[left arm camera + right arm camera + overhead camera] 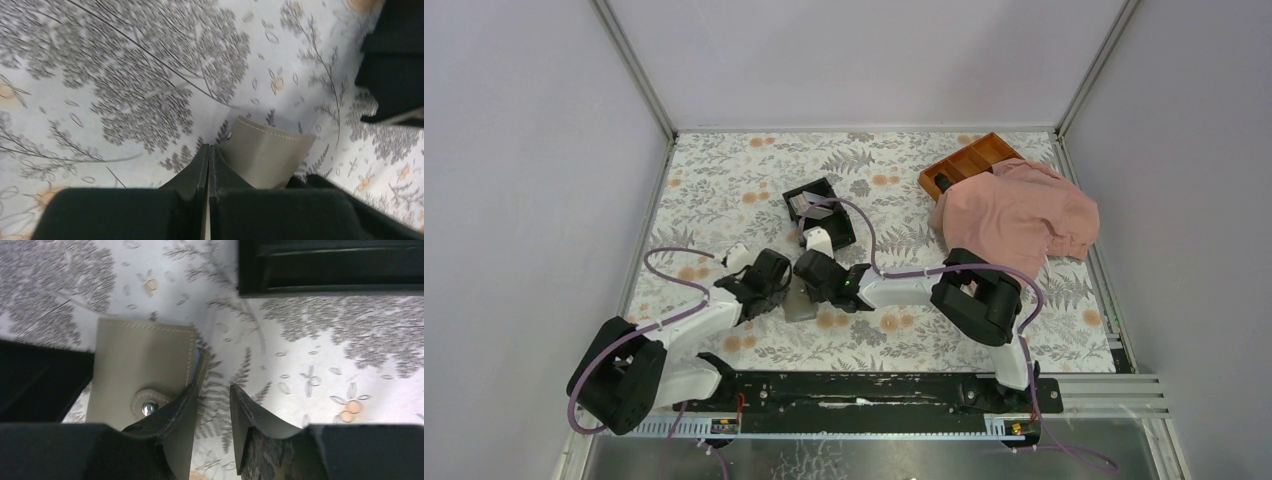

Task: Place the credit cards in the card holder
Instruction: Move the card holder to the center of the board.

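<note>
The grey-taupe card holder [799, 303] lies on the floral table between my two grippers. In the right wrist view the card holder [140, 365] shows its snap button, and its right edge is slightly parted. My right gripper [216, 386] is open. Its left finger [175, 410] rests against that edge, and only tablecloth shows in the gap. My left gripper [208, 146] is shut, its tips at the left edge of the card holder [267, 152], toward its far end. Pale credit cards [802, 205] lie in the black box [834, 228] behind.
A pink cloth [1014, 215] lies at the right, partly over an orange-brown divided tray [969, 160]. The black box [330, 265] is close ahead of the right gripper. Metal frame posts and grey walls ring the table.
</note>
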